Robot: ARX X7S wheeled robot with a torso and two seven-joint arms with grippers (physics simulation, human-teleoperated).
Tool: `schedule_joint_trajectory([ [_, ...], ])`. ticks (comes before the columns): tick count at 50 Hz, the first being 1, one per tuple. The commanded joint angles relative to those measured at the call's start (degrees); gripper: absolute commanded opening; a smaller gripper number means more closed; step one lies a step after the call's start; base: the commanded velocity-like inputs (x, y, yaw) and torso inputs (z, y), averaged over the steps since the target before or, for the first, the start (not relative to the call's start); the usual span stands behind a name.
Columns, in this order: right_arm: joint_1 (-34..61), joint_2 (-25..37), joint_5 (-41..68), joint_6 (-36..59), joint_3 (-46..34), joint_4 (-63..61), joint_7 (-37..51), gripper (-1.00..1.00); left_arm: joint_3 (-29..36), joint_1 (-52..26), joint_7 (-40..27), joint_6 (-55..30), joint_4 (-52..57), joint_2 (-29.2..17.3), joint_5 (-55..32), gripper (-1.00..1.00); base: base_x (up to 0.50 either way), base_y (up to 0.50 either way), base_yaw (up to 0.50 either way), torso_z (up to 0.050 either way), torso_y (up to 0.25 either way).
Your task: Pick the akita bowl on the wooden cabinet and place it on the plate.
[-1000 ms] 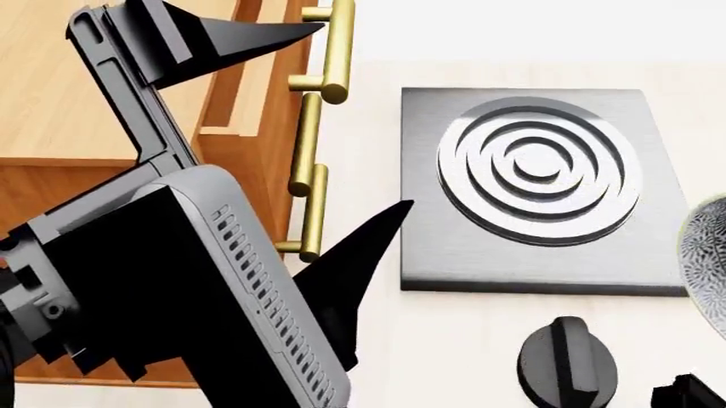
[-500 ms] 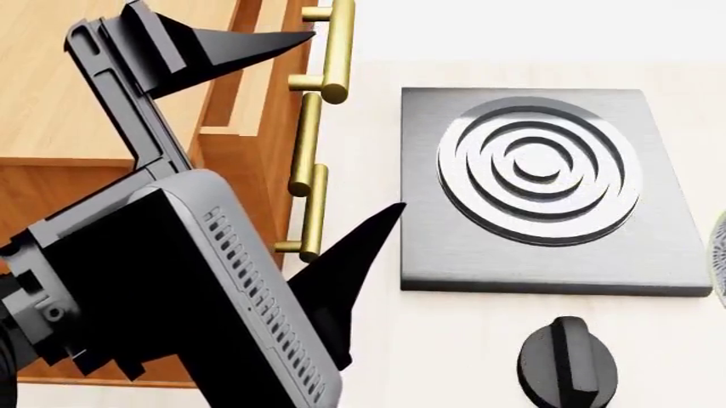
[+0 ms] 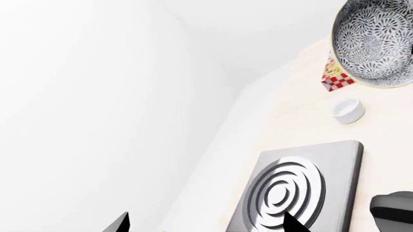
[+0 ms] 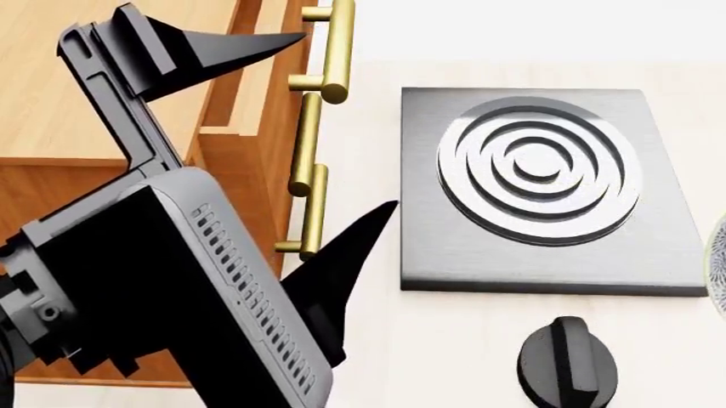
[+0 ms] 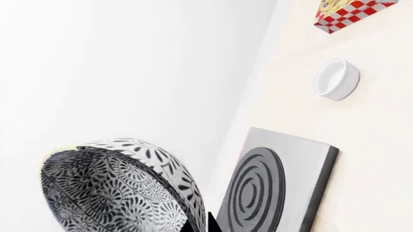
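walls: plain white, meeting in a corner (image 3: 193, 34) | counter: pale cream surface (image 4: 454, 340) running up against the wall | furniture: a wooden cabinet with brass handles | windows: none visible | light: even, bright, soft shadows

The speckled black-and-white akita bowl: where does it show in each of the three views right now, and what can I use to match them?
Head view: only a sliver of the speckled black-and-white akita bowl at the right edge, right of the dark square stove.
Left wrist view: upper right corner, above the small plain white cup.
Right wrist view: large at lower left, close to the camera.
Shared landmark: the stove's ringed burner.
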Motion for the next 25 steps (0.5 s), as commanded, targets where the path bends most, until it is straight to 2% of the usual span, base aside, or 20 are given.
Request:
schedule_joint_trajectory([
  [1,0.5,-1.1,5.0,-2.5,1.9,2.6,-1.7,-1.0,0.1,0.7,-0.4,0.7,0.0,-0.6,0.0,1.0,0.0,0.0,0.0,0.0,0.0],
  [12,-1.0,-5.8,6.4,-6.5,3.1,5.9,3.7,-1.0,0.4,1.5,-0.6,1.8,-0.5,-1.0,0.3,1.0,0.0,0.0,0.0,0.001,0.0],
  [25,-2.8,-7.2,6.9,-7.9,3.6,6.2,9.3,-1.0,0.5,2.1,-0.9,2.3,-0.6,-1.4,0.3,1.0,0.0,0.0,0.0,0.0,0.001],
])
